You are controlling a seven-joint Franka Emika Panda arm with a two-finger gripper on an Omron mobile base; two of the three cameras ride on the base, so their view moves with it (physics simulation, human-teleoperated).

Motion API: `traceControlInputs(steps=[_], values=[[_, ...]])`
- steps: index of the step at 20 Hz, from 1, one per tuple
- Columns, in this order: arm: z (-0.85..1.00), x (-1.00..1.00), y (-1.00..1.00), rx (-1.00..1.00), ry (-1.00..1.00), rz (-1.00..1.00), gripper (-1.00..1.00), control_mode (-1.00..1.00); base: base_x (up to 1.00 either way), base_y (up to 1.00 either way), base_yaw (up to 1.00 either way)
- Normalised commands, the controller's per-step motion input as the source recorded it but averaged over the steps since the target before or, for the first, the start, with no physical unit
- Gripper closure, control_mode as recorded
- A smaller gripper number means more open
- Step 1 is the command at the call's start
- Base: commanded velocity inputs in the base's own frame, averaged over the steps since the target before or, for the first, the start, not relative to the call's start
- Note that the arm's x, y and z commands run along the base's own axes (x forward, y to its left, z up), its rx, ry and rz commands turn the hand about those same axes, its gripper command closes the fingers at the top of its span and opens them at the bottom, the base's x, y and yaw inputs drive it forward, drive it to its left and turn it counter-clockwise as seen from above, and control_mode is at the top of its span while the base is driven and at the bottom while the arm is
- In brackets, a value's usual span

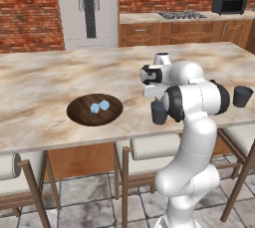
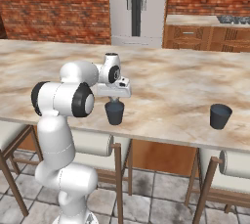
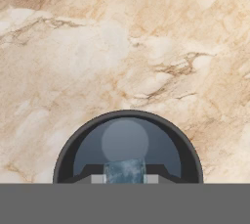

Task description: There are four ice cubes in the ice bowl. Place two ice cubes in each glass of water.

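I see my hand (image 3: 125, 178) clenched on an ice cube (image 3: 125, 171) above the glass (image 3: 128, 145), bottom centre of the hand view.

bare counter (image 2: 166, 86) between glasses (image 2: 220, 116), bowl (image 1: 79, 115) apart

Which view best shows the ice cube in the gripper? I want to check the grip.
The hand view: the held ice cube sits between the fingertips, above the glass. The base views show little or nothing of it.
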Motion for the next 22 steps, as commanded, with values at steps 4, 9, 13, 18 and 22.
traceControlInputs(steps=[4,9,13,18,22], values=[[-0.1,0.0,-0.1,0.0,0.0,-0.03,1.0,-1.0,0.0,0.0,0.0],[-0.19,0.0,0.0,0.0,0.0,-0.03,1.0,-1.0,0.0,0.0,0.0],[-0.14,0.0,0.0,0.0,0.0,-0.02,1.0,-1.0,0.0,0.0,0.0],[-0.21,0.0,0.0,0.02,0.0,-0.03,1.0,-1.0,0.0,0.0,0.0],[-0.15,0.0,0.0,0.02,0.0,-0.02,1.0,-1.0,0.0,0.0,0.0]])
